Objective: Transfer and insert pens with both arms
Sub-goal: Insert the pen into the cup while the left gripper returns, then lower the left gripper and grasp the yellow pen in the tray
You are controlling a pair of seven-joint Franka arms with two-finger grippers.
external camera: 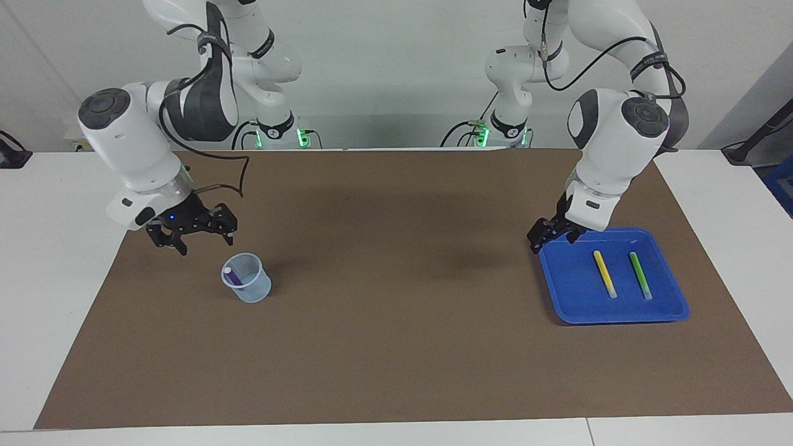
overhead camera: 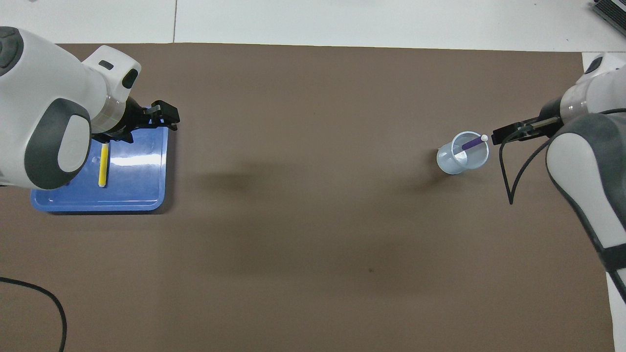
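The purple pen [external camera: 233, 277] leans inside a clear plastic cup [external camera: 248, 288] toward the right arm's end of the table; cup [overhead camera: 455, 164] and pen [overhead camera: 472, 144] also show in the overhead view. My right gripper [external camera: 206, 243] hangs open and empty just beside the cup, and it shows in the overhead view [overhead camera: 506, 134]. The yellow pen [external camera: 605, 274] and green pen [external camera: 640, 275] lie side by side in a blue tray [external camera: 576, 303]. My left gripper [external camera: 553, 243] is open and empty over the tray's edge. In the overhead view [overhead camera: 166, 117] its arm hides the green pen; the yellow pen [overhead camera: 103, 166] shows.
A brown mat [external camera: 396, 341] covers most of the white table [external camera: 56, 248]. The tray [overhead camera: 142, 190] sits at the left arm's end of the mat. A black cable [overhead camera: 39, 293] loops over the mat's corner near the left arm's base.
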